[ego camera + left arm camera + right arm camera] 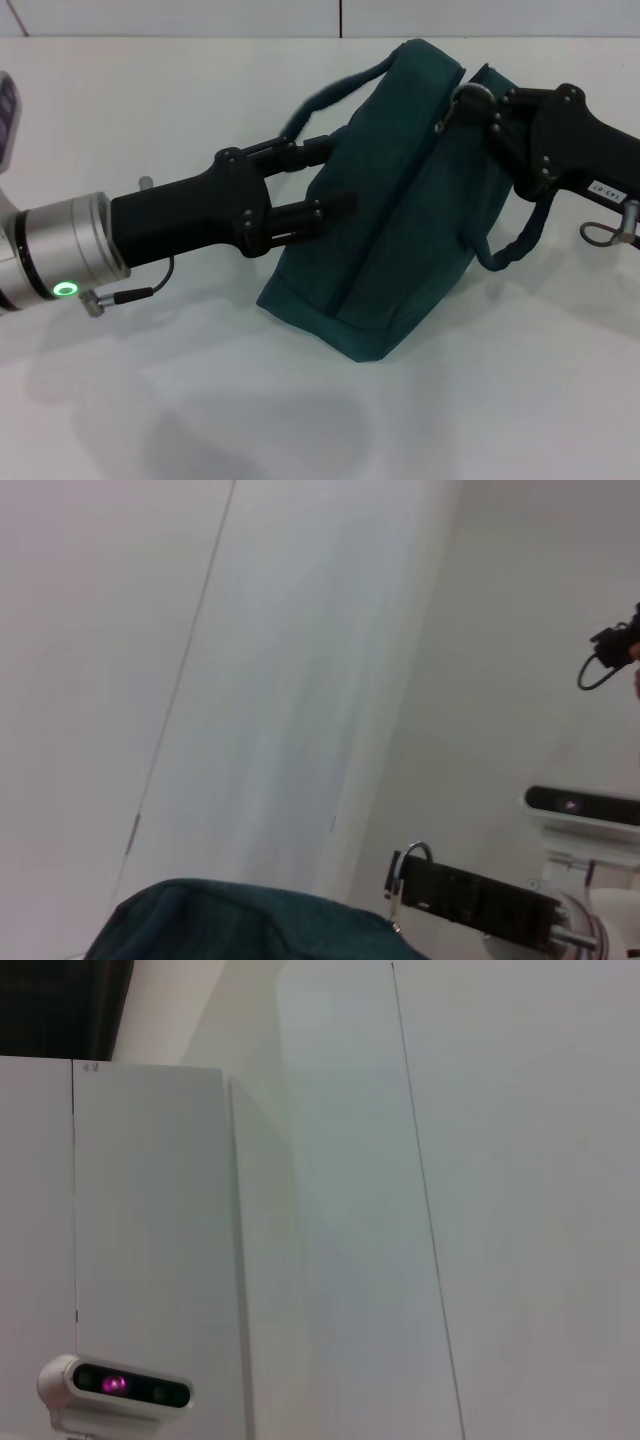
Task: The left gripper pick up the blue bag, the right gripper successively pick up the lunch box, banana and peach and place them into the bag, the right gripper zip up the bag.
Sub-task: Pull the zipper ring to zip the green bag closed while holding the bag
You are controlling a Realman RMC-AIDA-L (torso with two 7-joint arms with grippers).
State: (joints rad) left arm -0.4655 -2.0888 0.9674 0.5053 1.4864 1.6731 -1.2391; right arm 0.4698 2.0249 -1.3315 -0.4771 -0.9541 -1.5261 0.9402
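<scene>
The blue bag (400, 210) lies on the white table, its zip line running along the upper face; a bit of its fabric (240, 920) also shows in the left wrist view. My left gripper (335, 180) reaches in from the left. Its fingers (335, 207) stand apart, with the bag's side and the base of one handle strap between them. At the bag's far right end, my right gripper (468, 100) has its tips together at the zip's end, on what looks like the zip pull. Lunch box, banana and peach are out of view.
The bag's second handle strap (515, 245) hangs loose under the right arm. The white table (150, 400) spreads on all sides of the bag. The wrist views show mostly wall, the robot's wrist cameras (115, 1385) and part of the right arm (480, 900).
</scene>
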